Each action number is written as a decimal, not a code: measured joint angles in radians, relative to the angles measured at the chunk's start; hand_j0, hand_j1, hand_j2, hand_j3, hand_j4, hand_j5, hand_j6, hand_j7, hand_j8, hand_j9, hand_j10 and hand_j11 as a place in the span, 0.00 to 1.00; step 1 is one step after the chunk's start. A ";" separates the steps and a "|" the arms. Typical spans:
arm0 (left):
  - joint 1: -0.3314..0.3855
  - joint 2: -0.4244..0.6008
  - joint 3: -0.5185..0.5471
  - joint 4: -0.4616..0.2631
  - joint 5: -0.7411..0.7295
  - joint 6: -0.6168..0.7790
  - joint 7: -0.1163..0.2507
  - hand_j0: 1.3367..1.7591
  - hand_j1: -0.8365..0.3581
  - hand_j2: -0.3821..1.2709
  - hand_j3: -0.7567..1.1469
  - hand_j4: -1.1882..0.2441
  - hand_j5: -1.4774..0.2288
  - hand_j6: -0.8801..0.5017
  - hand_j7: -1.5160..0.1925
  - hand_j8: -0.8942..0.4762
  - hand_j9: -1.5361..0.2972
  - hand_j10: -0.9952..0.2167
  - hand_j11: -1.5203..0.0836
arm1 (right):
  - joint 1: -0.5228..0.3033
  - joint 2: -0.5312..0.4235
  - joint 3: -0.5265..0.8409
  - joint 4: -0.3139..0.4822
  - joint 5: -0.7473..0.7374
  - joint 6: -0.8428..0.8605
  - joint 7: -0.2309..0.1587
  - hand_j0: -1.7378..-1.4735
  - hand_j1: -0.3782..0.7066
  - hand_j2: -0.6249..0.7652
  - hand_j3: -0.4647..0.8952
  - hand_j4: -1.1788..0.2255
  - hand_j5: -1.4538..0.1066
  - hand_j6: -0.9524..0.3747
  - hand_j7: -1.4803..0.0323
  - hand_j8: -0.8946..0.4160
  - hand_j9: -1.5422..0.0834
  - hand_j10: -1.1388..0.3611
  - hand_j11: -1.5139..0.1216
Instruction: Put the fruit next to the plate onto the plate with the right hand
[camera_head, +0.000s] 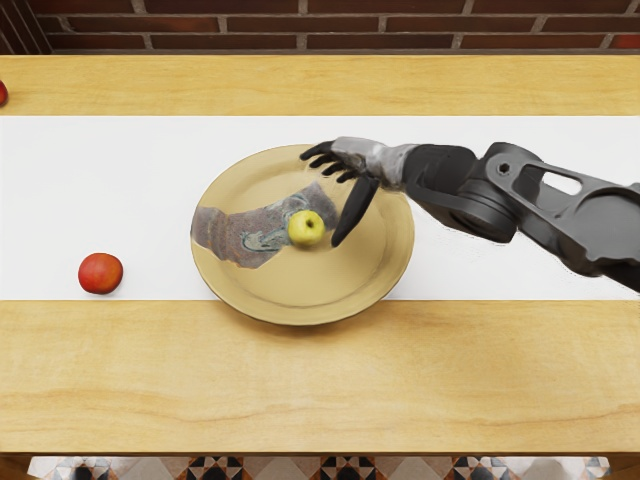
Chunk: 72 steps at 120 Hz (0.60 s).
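Note:
A small yellow-green apple (306, 227) lies on the gold plate (300, 290), a little left of the plate's middle. My right hand (338, 180) hovers over the plate's far right part, its arm coming in from the right edge. Its fingers (322, 157) are spread and hold nothing, and the thumb (352, 212) points down toward the apple, just right of it with a small gap. The plate has a grey patch left of the apple. The left arm is out of view.
A red apple (100, 272) lies on the white runner (100, 180) far left of the plate. Another red fruit (3, 93) peeks in at the left edge on the wooden table (320, 380). A brick wall runs behind the table.

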 joint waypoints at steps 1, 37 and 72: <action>0.000 0.000 0.000 0.000 0.000 0.000 0.000 0.76 0.75 0.26 0.40 0.66 0.68 0.46 0.70 0.47 0.66 0.62 0.75 | 0.000 -0.005 0.005 0.001 0.009 0.006 0.001 0.30 0.18 0.44 0.34 0.74 0.81 0.62 0.85 0.58 0.83 0.66 0.81; 0.000 0.000 0.000 0.000 0.000 0.000 0.000 0.76 0.75 0.26 0.40 0.66 0.68 0.46 0.70 0.47 0.66 0.62 0.75 | -0.035 -0.180 0.112 0.002 0.427 0.327 0.109 0.30 0.10 0.44 0.34 0.79 0.87 0.67 0.92 0.63 0.89 0.71 0.87; 0.000 0.000 0.000 0.000 0.000 0.000 0.000 0.76 0.75 0.26 0.40 0.66 0.68 0.46 0.70 0.47 0.66 0.62 0.75 | -0.212 -0.325 0.251 -0.044 0.683 0.526 0.164 0.30 0.08 0.44 0.34 0.80 0.89 0.68 0.94 0.65 0.91 0.73 0.89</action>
